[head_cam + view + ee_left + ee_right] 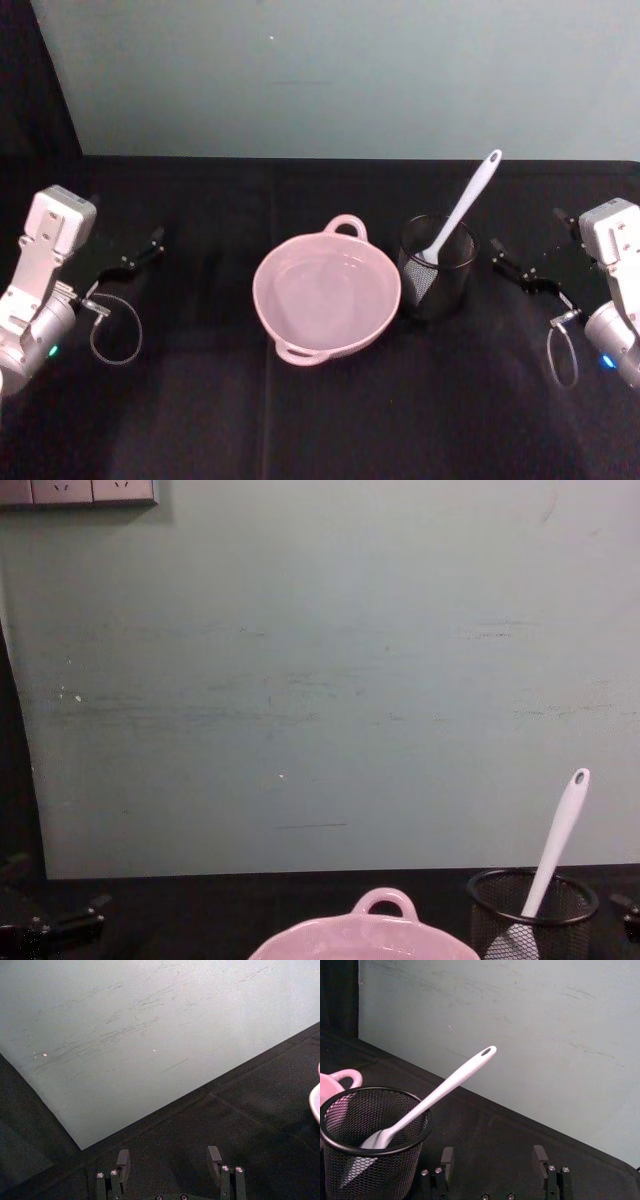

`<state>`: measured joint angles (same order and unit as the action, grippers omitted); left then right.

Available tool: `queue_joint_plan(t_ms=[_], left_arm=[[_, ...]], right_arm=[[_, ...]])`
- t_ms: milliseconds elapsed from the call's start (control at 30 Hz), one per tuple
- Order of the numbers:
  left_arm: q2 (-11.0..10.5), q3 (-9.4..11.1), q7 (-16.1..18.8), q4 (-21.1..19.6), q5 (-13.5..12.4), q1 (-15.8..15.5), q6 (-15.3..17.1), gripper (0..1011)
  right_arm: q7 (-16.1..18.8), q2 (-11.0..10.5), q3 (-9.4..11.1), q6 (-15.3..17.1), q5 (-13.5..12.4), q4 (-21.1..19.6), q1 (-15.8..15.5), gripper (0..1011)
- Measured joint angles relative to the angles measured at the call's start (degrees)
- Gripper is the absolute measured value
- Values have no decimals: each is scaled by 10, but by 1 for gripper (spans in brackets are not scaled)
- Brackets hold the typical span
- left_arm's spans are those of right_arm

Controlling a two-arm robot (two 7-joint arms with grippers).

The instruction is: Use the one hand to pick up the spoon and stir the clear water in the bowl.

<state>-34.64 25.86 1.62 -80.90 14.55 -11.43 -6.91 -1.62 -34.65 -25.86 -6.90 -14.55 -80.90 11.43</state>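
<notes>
**Item 1. Right hand** [525,230]: black elongated gripper on a silver wrist, near the desk's right edge. It is released, with its fingers [538,1156] spread wide and nothing between them. It points toward the cup.

**Item 2. Left hand** [125,228]: the same make, parked near the left edge of the desk. It is likewise spread and empty [168,1154].

**Item 3. Spoon** [465,205]: long white spatula-like utensil with a slim handle and a hole at its end. It stands blade-down in the cup, and its handle slants up and away toward the desk's back edge [445,1087].

**Item 4. Black wire-mesh cup** [440,295]: right of the desk's centre, just beside the bowl. I cannot tell whether the two touch.

**Item 5. Pale pink glossy bowl** [262,300]: at the desk's centre, with a loop handle on its rim. Its water is too clear to make out with certainty.

**Item 6. Black cloth-covered desk** [320,430].

**Hazards, as I judge them:**
- The handle is thin and tilted, so a grip closed off its line could let it twist or slip.
- Drawing the spoon out sideways instead of along its slant could catch the blade on the mesh and tip the cup into the bowl.
- Stirring too hard could slop water over the rim or shift the bowl.
</notes>
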Motion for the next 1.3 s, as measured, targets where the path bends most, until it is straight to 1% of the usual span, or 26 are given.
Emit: queue_joint_plan(t_ms=[1067, 1200, 1233, 1300], left_arm=[[0, 0, 0, 0, 0, 0, 0, 1011], [0, 0, 0, 0, 0, 0, 0, 1011], [0, 0, 0, 0, 0, 0, 0, 1011], [0, 0, 0, 0, 0, 0, 0, 1011]], right_arm=[[0, 0, 0, 0, 0, 0, 0, 1003], [-12, 1, 6, 3, 12, -13, -10, 1003], [-20, -1, 10, 7, 19, -23, -18, 1003], [-30, -5, 18, 12, 24, -43, -32, 1003]])
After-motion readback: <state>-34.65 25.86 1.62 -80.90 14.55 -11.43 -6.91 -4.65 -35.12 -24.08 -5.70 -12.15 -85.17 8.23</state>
